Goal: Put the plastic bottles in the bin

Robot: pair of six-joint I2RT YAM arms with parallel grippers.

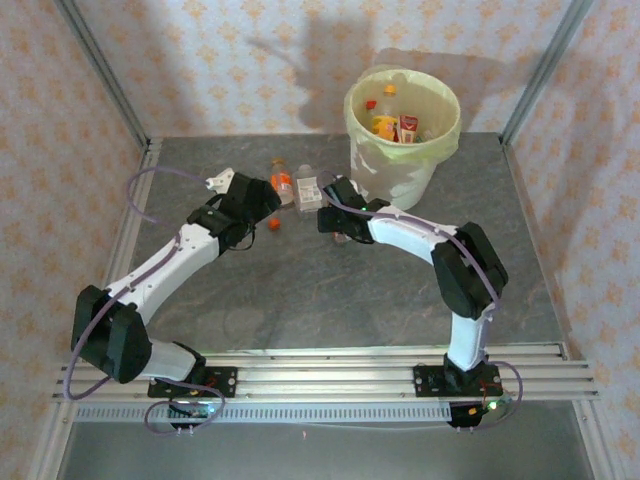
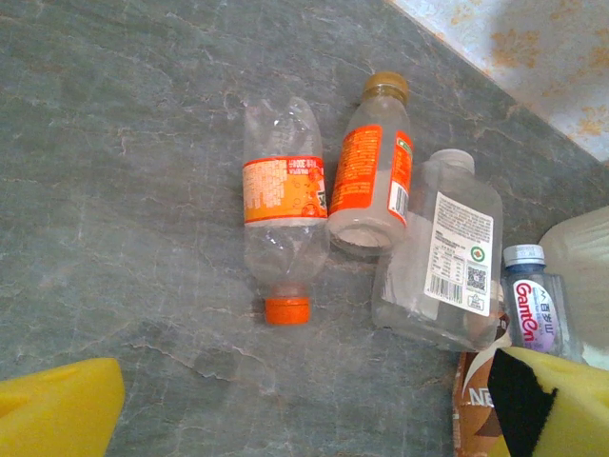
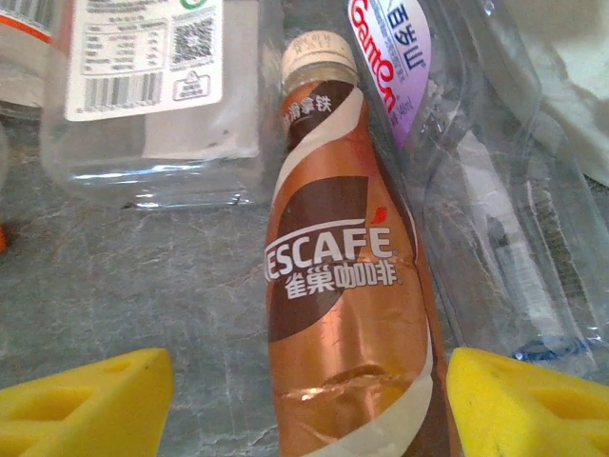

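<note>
A brown coffee bottle (image 3: 347, 286) lies on the grey surface (image 3: 143, 286) just left of the bin (image 1: 400, 172), between the right hand's (image 3: 309, 405) yellow pads (image 3: 81, 405), which stand partly apart with a gap on one side, not clamped. Four other bottles (image 2: 284, 214) lie beside it, three on its left and one on its right. The left hand (image 2: 304, 419) hovers over them, spread wide. The bin is upright, with several bottles inside it.

Left pincer (image 2: 304, 386) wide, right pincer (image 3: 306, 386) narrower.
</note>
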